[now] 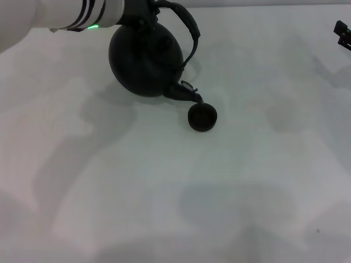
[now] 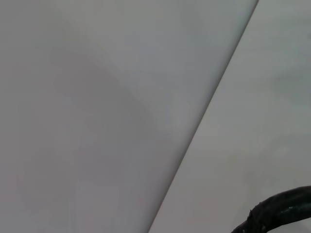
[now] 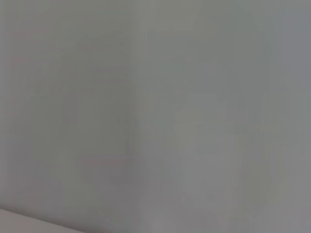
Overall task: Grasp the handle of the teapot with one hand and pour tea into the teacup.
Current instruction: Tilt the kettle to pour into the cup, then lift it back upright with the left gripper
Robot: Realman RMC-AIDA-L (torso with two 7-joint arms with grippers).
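1. Teapot (image 1: 145,60) hangs tipped forward at the far left of centre on the pale desk (image 1: 164,192), its round black body lifted and leaning toward the robot's right.
2. Its short spout (image 1: 186,93) points down and sits right over the rim of the teacup (image 1: 202,117), touching or almost touching it; which of the two cannot be told.
3. The teacup stands upright on the desk, just beside the teapot's lower edge.
4. The handle (image 1: 186,24) arches over the pot's top, and its upper end runs into the left gripper (image 1: 143,13), which is pinching it at the top edge of the head view.
5. In the left wrist view only a rough, dark stretch of that handle (image 2: 279,211) shows, against the bare desk.
6. The right gripper (image 1: 343,33) is parked at the far right edge, well apart from the pot and cup; whether its fingers are spread or pressed together cannot be told.
7. The right wrist view shows only a plain grey surface.
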